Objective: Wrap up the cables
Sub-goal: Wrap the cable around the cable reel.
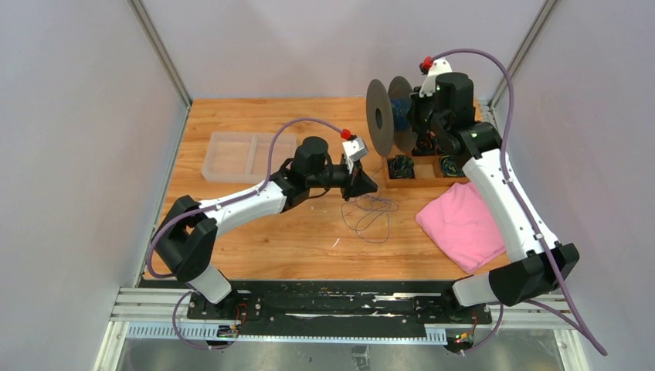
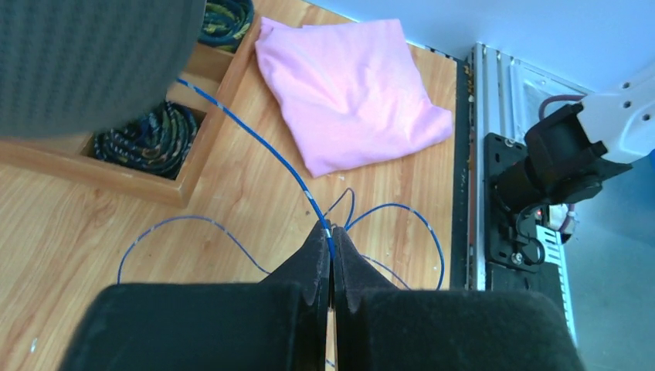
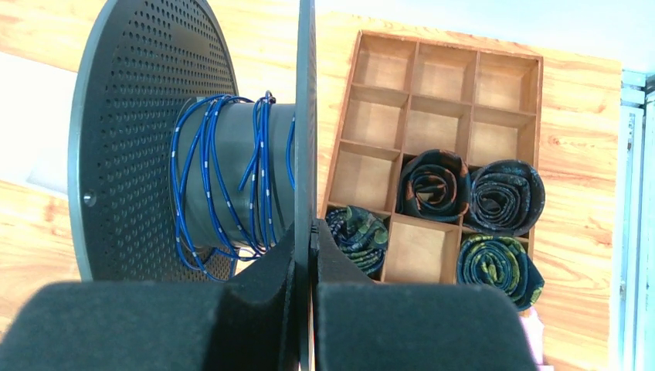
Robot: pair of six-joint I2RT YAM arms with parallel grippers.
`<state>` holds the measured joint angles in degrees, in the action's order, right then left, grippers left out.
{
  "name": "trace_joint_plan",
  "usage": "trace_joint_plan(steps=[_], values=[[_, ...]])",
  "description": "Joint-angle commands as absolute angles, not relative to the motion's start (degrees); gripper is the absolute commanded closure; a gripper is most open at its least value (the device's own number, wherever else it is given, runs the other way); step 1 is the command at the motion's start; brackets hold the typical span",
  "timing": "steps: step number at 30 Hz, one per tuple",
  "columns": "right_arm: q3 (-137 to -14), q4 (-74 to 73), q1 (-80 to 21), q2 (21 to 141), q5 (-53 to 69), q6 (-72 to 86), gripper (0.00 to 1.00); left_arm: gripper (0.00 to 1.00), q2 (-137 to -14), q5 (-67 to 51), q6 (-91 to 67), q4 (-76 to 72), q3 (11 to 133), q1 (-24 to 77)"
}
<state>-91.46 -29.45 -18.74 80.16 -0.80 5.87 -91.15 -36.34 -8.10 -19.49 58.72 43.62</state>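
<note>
The left gripper (image 2: 332, 241) is pinched tight on the thin blue-black limp cable (image 2: 255, 141), which runs up toward 1 o'clock to the perforated dark grey metal spool (image 3: 147, 100), with loose loops on the wooden table (image 1: 309, 247) at that gripper's 5 o'clock, while the right gripper (image 3: 309, 232) is clamped on the spool's flange.

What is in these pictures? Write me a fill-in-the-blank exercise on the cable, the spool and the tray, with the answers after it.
The left gripper is shut on a thin ___ cable.
In the top view, a folded ___ cloth lies right of the loose cable loops.
The right gripper, shut on the flange of the spool, looks down on a wooden tray that shows ___ rolled bundles.
Missing words: blue; pink; four.
</note>
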Motion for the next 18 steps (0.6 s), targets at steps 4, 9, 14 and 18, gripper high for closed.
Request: trace_joint_plan(steps=[4, 9, 14, 18], values=[[-84.9, -18.1, -21.1, 79.6, -7.6, 0.5, 0.99, 1.0, -89.9, -41.0, -2.6, 0.1, 71.2, 45.7], [-79.9, -14.7, -22.4, 78.9, -9.5, -2.2, 0.99, 1.0, -90.3, -40.7, -1.0, 9.6, 79.2, 45.7], [-75.4, -12.2, -22.9, 77.3, -6.8, -3.3, 0.99, 1.0, -90.7, -39.1, -1.3, 14.7, 84.6, 45.7], [-72.2, -11.0, -23.2, 75.6, -3.9, -4.9, 0.99, 1.0, -92.1, -38.0, -1.5, 19.2, 88.6, 44.9]])
